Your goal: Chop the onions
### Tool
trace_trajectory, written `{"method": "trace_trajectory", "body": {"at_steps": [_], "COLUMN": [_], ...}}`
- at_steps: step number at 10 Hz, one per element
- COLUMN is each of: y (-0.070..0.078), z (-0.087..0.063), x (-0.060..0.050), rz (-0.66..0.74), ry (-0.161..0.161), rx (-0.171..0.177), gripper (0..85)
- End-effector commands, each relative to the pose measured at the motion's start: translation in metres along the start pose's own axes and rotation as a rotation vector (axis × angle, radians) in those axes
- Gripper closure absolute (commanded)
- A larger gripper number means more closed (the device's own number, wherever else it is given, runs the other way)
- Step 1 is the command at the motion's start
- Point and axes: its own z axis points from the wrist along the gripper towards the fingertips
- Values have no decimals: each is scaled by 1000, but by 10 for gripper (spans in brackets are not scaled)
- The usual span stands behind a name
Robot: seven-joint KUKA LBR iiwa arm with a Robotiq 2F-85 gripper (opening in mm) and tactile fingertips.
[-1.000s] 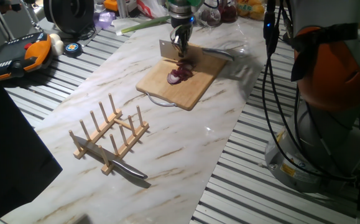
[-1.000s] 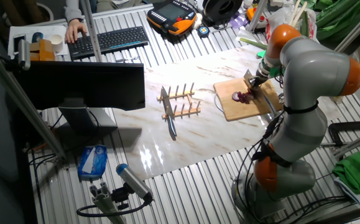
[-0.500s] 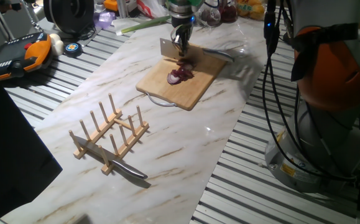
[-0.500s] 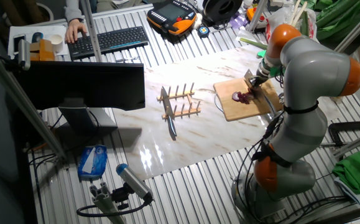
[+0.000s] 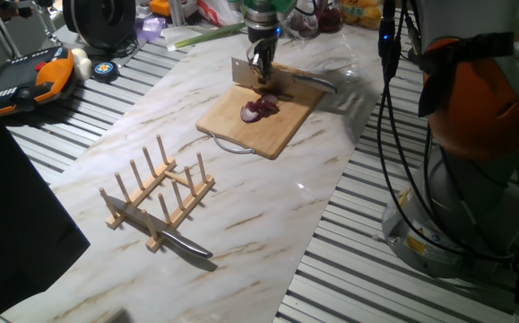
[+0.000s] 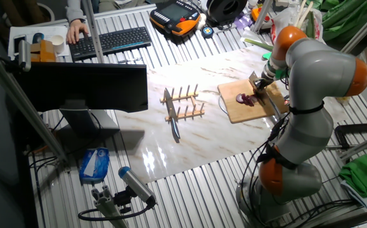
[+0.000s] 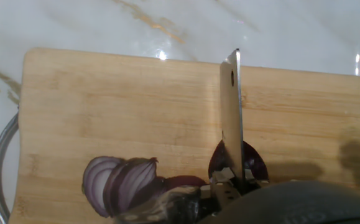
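A purple onion (image 5: 259, 109), cut into pieces, lies on the wooden cutting board (image 5: 277, 130). My gripper (image 5: 259, 61) is shut on the blade of a cleaver (image 5: 243, 72) and holds it just above the board's far part, behind the onion. In the other fixed view the gripper (image 6: 261, 80) stands over the onion (image 6: 246, 99) on the board (image 6: 237, 111). In the hand view the cleaver (image 7: 231, 112) shows edge-on. One onion piece (image 7: 119, 181) lies to its left and another (image 7: 255, 163) sits under the blade, on the board (image 7: 124, 106).
A wooden dish rack (image 5: 156, 191) stands in front with a knife (image 5: 184, 241) through it; both also show in the other fixed view, rack (image 6: 184, 104) and knife (image 6: 174, 124). The cleaver's metal handle sticks out at the board's far right. Wrapped vegetables and clutter line the back edge.
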Motion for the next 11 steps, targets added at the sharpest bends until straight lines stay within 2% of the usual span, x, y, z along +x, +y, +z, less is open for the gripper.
{"method": "trace_trajectory", "body": {"at_steps": [1, 5, 8, 11], "y": [0, 3, 3, 3], "z": [-3, 1, 11, 12], "x": [0, 0, -3, -3], "rz": [0, 5, 7, 7], "ry": [-1, -2, -4, -7], "rx": [2, 4, -2, -7], "gripper": [843, 843, 843, 843]}}
